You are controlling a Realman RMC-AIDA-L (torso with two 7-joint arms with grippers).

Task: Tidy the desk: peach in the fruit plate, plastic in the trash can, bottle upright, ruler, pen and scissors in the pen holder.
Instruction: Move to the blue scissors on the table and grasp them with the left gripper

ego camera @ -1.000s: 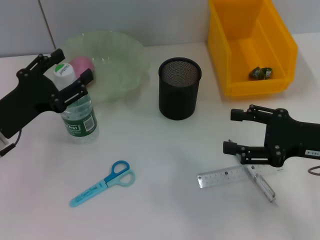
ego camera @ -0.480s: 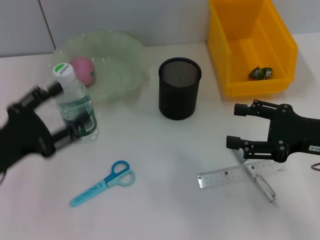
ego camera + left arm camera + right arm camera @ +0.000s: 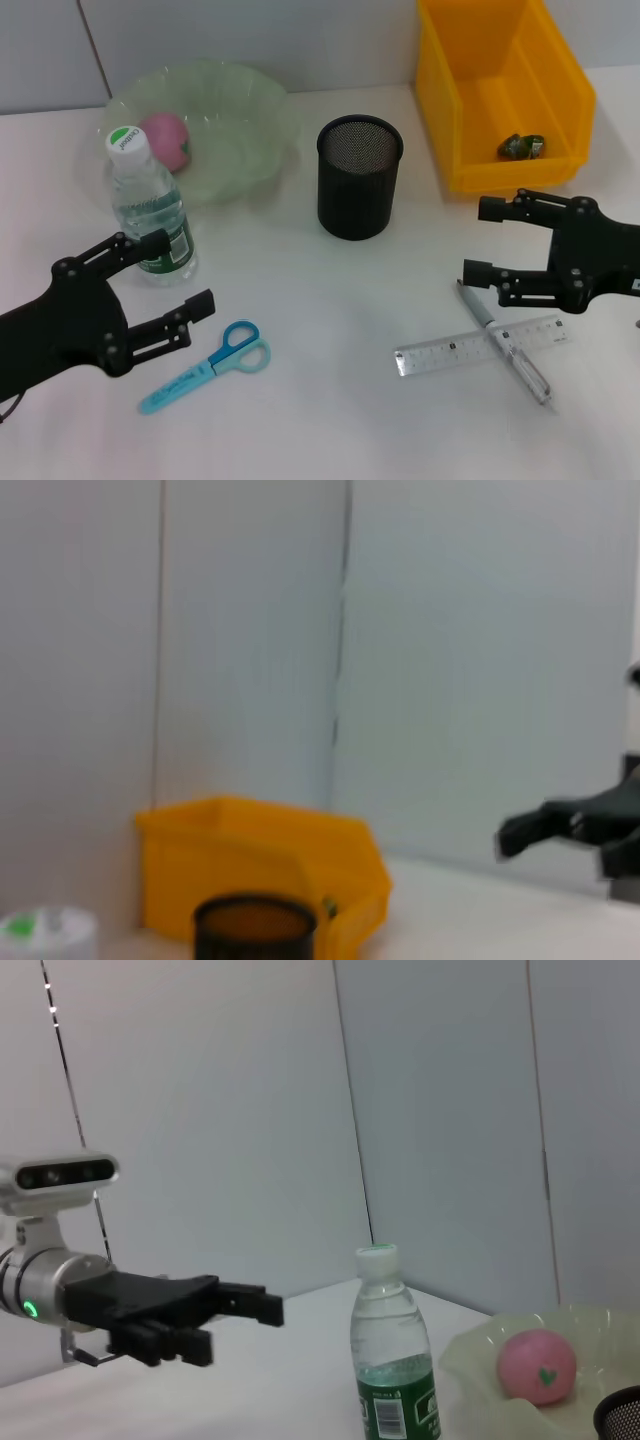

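Nearest the front edge of the desk (image 3: 330, 300), on the left side, the scissors (image 3: 205, 367) lie flat, blue handles pointing toward the middle. The left gripper (image 3: 183, 275) hangs just above and behind them, fingers spread wide, holding nothing. Over on the right side, the ruler (image 3: 483, 346) lies flat with the pen (image 3: 505, 343) crossed over it, the two touching where they cross. The right gripper (image 3: 482, 240) hovers just behind that pair, fingers also wide apart and empty, the pen's far tip close under the lower finger.

Moving back, the bottle (image 3: 148, 208) stands upright near the left edge, white cap on top, clear of the left gripper. In the middle of the desk sits the black mesh holder (image 3: 358, 177), upright, open mouth up; I can't make out anything inside it. Behind the bottle, at the far left, the green plate (image 3: 245, 125) has the pink peach (image 3: 166, 140) resting in it, toward its left side. At the far right corner the yellow bin (image 3: 500, 90) holds the crumpled plastic (image 3: 522, 146) on its floor.
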